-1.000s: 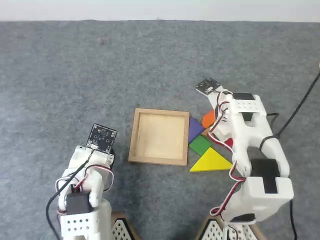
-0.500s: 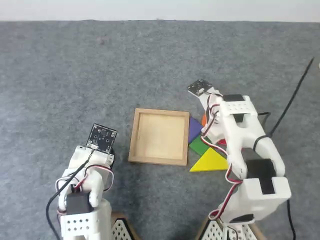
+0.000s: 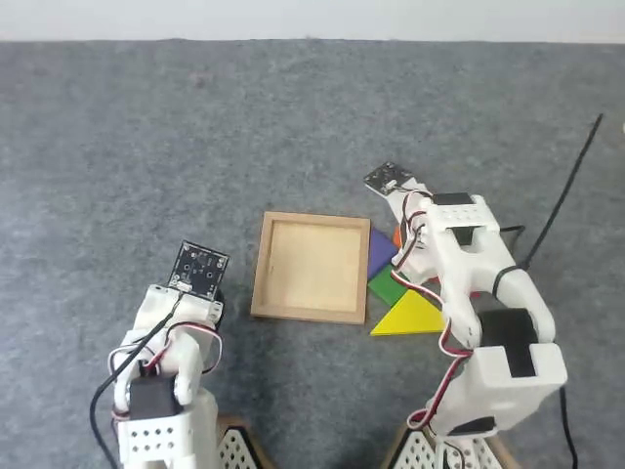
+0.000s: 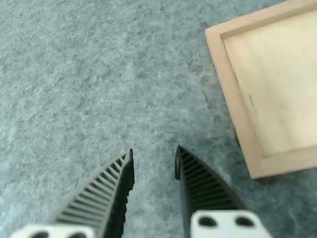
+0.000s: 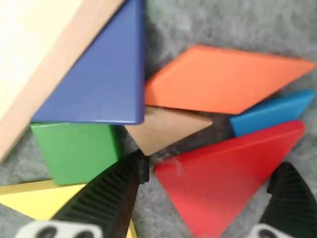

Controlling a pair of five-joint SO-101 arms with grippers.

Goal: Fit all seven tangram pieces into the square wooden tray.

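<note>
— Tray from above: where does it lie?
— The tray (image 3: 262, 266) lies flat on the grey mat (image 3: 146, 127) between the two arms, its wooden floor bare. Just beside it, on the side toward the right arm (image 3: 469, 264), sit the blue triangle (image 3: 379, 252), the green square (image 3: 388, 285) and the yellow triangle (image 3: 410, 315). That arm hangs over the cluster and hides part of it. The left arm (image 3: 161, 342) sits near the tray's other side.
— And the left wrist camera?
— The left gripper (image 4: 153, 156) hovers over the mat with its fingers parted. One corner of the tray is near it, apart from the fingers.
— The right wrist camera?
— The right gripper (image 5: 214, 172) is spread wide, one finger on each side of the red triangle (image 5: 233, 168), not clamped on it. The blue triangle's long edge lies against the tray's rim, with the green square next to it and the yellow triangle beyond. The orange parallelogram (image 5: 223, 79), a tan triangle (image 5: 163, 129) and a light blue piece (image 5: 272, 111) crowd close around the red one. All of them are outside the tray.
</note>
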